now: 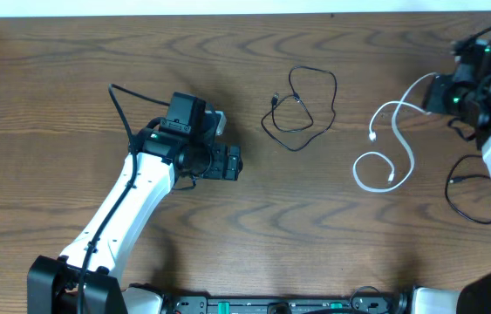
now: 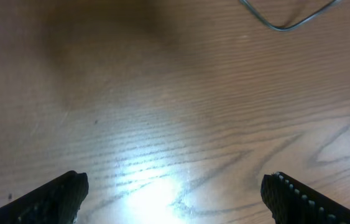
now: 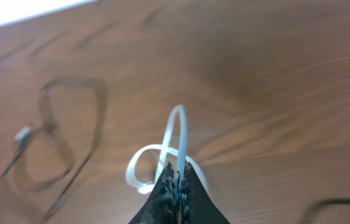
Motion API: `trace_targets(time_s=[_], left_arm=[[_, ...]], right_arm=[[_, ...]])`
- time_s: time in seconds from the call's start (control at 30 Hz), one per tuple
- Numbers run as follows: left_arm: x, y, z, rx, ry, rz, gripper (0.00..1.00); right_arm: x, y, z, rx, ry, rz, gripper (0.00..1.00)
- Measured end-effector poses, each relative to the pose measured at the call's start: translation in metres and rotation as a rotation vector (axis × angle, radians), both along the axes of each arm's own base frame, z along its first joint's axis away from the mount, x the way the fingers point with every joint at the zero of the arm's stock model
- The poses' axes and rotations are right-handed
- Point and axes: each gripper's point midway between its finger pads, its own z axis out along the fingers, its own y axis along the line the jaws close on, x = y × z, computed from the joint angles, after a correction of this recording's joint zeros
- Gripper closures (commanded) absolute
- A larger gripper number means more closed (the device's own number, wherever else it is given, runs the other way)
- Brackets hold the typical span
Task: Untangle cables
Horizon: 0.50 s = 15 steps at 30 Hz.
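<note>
Hovering over bare wood left of centre in the overhead frame, the left gripper [image 1: 235, 163] has its fingers [image 2: 63, 198] spread wide with nothing between them. Right of it, at upper centre, the black cable [image 1: 302, 103] lies in a loose loop on the table [image 1: 53, 70], well apart from the white cable [image 1: 405, 144] curling at centre right. That cord's upper bend is pinched between the closed fingers of the right gripper [image 3: 176, 186] at upper right.
</note>
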Motion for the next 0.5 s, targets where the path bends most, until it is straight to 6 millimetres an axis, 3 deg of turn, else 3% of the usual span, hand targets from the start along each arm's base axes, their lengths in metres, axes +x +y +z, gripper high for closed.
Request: trace_targets(time_s=[0.13, 0.3, 0.5], left_arm=[[0.0, 0.002, -0.001, 0.001, 0.013, 0.034, 0.07], [0.0, 0.003, -0.001, 0.004, 0.017, 0.053, 0.07], [0.0, 0.003, -0.001, 0.005, 0.018, 0.057, 0.07]], right_arm=[[-0.013, -0.051, 0.045, -0.127, -0.115, -0.207, 0.99], [-0.048, -0.111, 0.092, -0.257, -0.2, -0.456, 0.99], [-0.081, -0.164, 0.087, -0.309, -0.149, -0.665, 0.99]])
